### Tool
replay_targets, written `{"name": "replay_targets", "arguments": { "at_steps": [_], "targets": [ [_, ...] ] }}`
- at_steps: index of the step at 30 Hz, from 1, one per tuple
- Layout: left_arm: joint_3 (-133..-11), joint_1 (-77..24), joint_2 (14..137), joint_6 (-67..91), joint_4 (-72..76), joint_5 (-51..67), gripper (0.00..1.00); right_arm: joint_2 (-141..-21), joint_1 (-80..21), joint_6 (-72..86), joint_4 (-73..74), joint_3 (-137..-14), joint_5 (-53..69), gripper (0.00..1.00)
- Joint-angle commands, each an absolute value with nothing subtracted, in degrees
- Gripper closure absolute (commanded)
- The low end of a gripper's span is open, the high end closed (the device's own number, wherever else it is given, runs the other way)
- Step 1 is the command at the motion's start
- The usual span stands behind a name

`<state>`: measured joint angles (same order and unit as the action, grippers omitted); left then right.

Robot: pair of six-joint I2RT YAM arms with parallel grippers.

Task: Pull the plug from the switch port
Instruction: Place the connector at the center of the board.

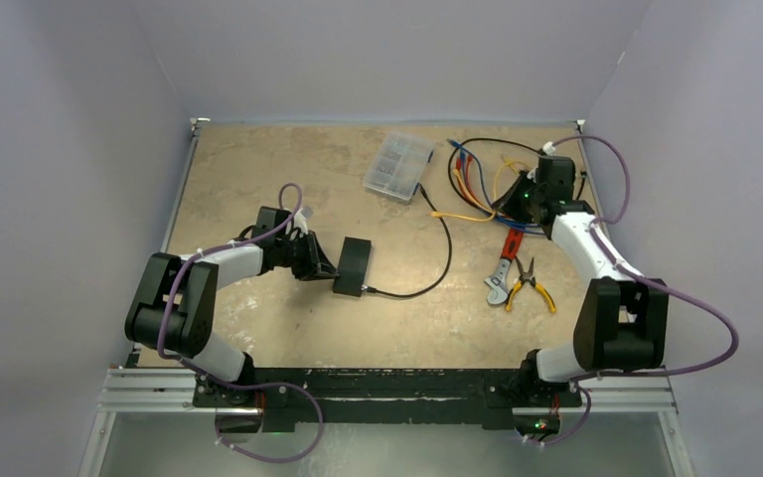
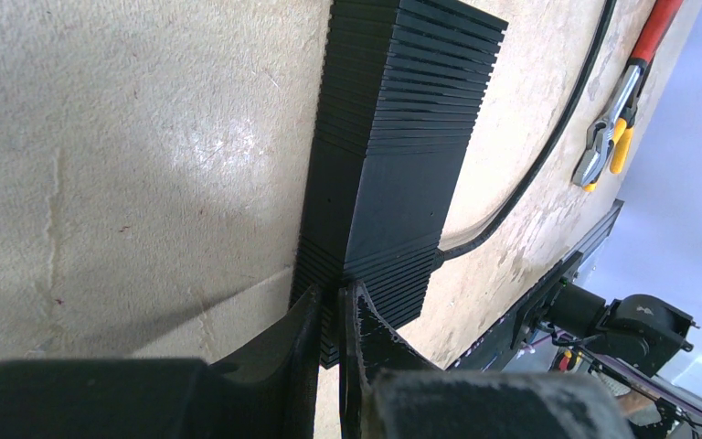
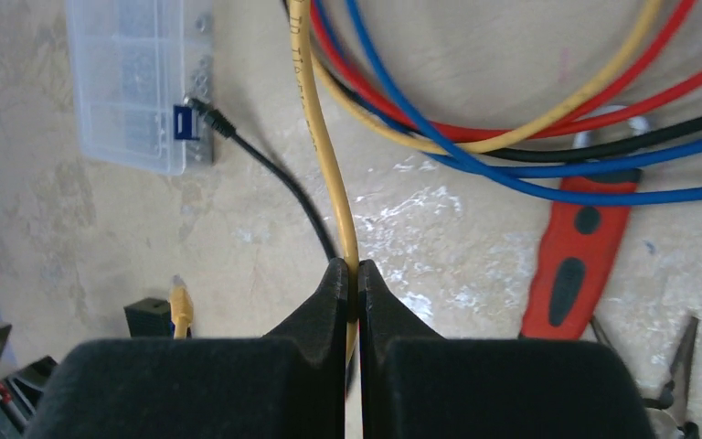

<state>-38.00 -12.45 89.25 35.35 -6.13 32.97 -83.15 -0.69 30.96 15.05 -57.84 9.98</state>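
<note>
The switch, a flat black ribbed box, lies flat on the table left of centre. My left gripper is shut on its edge; in the left wrist view the fingers pinch the near corner of the switch. A black cable runs into the switch's near end. My right gripper is at the back right, shut on a yellow cable. That cable's yellow plug hangs free, apart from the switch.
A clear compartment case lies at the back centre, the black cable's far end beside it. Red, blue and black cables coil under the right arm. A red-handled wrench and yellow-handled pliers lie right of centre.
</note>
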Motion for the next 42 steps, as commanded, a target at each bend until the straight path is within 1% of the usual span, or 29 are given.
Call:
{"name": "replay_targets", "arguments": {
  "at_steps": [1,6,12,23,42],
  "targets": [
    [-35.6,-12.0,92.5,30.4,-11.1,19.6,1.0,-80.1,4.8,34.6,10.5,-55.8,15.6,1.0],
    [-35.6,-11.9,92.5,30.4,-11.1,19.7,1.0,-79.1,9.5,36.6,7.5,-52.6,18.6,1.0],
    [-35.7,-11.9,92.6,30.4,-11.1,19.7,1.0,-79.8,12.0,36.7,7.2,-52.9,18.7,1.0],
    [-35.7,-11.9,93.0,30.3,-11.0,19.6,1.0,-85.5,14.0,37.8,4.3,-56.2,20.3,1.0],
    [-35.9,-12.0,92.9,30.2,-11.2,19.3,1.0,-97.1,15.2,46.8,-2.4,-63.2,21.0,1.0]
  ]
}}
